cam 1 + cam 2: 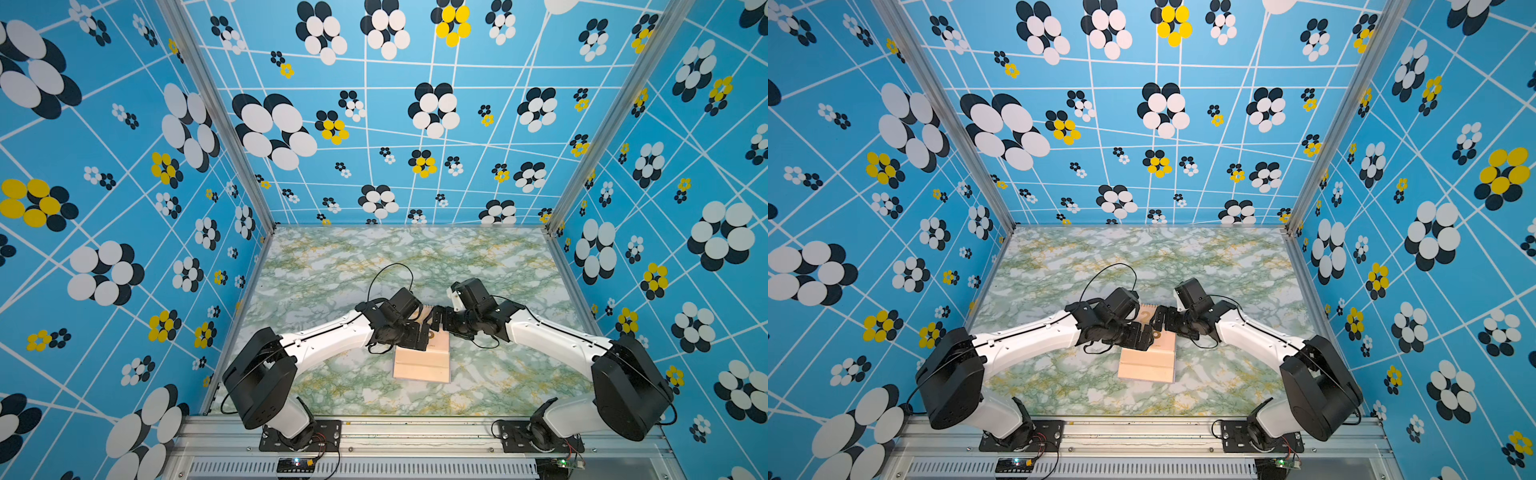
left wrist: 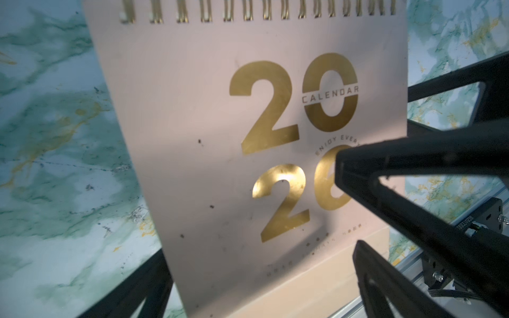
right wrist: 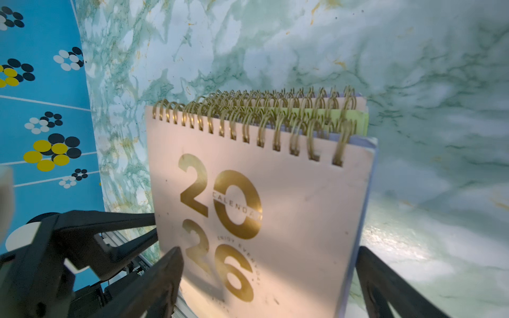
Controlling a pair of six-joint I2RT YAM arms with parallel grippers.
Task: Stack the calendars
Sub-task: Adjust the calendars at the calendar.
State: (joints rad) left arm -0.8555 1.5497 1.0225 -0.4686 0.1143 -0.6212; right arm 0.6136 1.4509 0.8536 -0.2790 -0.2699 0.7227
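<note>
The calendars lie in one stack (image 1: 422, 365) at mid-table, shown in both top views (image 1: 1147, 368). The top cover (image 2: 220, 165) is peach-pink with gold "20 26". In the right wrist view several gold spirals, a yellow-green layer (image 3: 347, 117) and lavender edges (image 3: 367, 176) show beneath it. My left gripper (image 1: 420, 334) is open and reaches over the stack from the left, its fingers (image 2: 143, 286) standing either side of the cover. My right gripper (image 1: 437, 319) is open and straddles the stack (image 3: 289, 220) from the right. Neither gripper holds anything.
The green marbled table (image 1: 332, 270) is walled on three sides by blue flowered panels (image 1: 395, 124). An aluminium rail (image 1: 415, 432) with both arm bases runs along the near edge. The two grippers are almost touching above the stack.
</note>
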